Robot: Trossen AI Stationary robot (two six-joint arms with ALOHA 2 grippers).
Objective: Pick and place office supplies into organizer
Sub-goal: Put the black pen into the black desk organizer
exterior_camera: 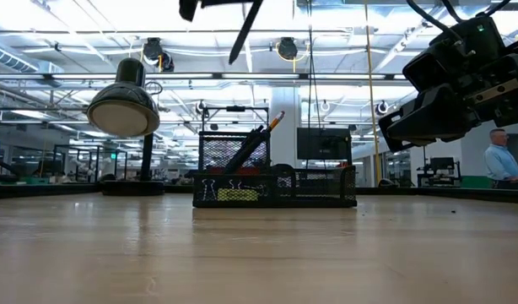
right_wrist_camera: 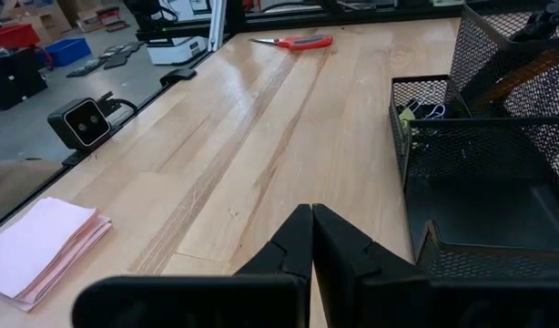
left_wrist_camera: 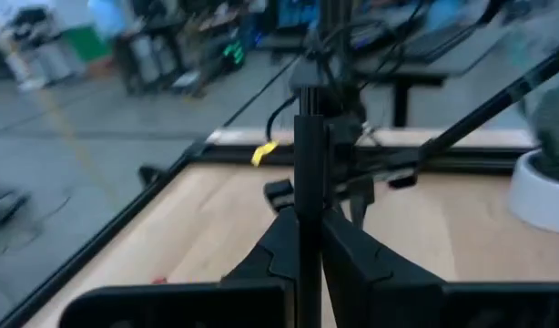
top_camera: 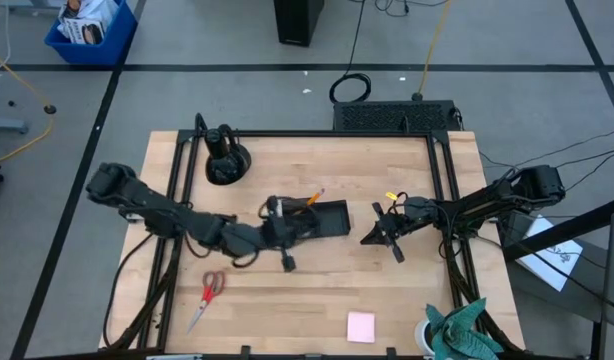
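Nearest the front edge of the table (top_camera: 407, 300): square pink notepad (top_camera: 361, 326), with red-handled scissors (top_camera: 207, 297) lying flat, well apart toward the left arm's side.

Mid-table: left gripper (left_wrist_camera: 309, 223) clenched on a thin black pen (left_wrist_camera: 309, 137), raised high over the left part of the black mesh organizer (top_camera: 322, 222). Right gripper (right_wrist_camera: 311, 219) pressed closed with nothing in it, near the organizer's other end.

Inside the organizer: orange pencil (exterior_camera: 276, 120) leaning, black clips (exterior_camera: 218, 187), yellow-green piece (exterior_camera: 239, 194).

Farthest back: black domed lamp (top_camera: 225, 160).
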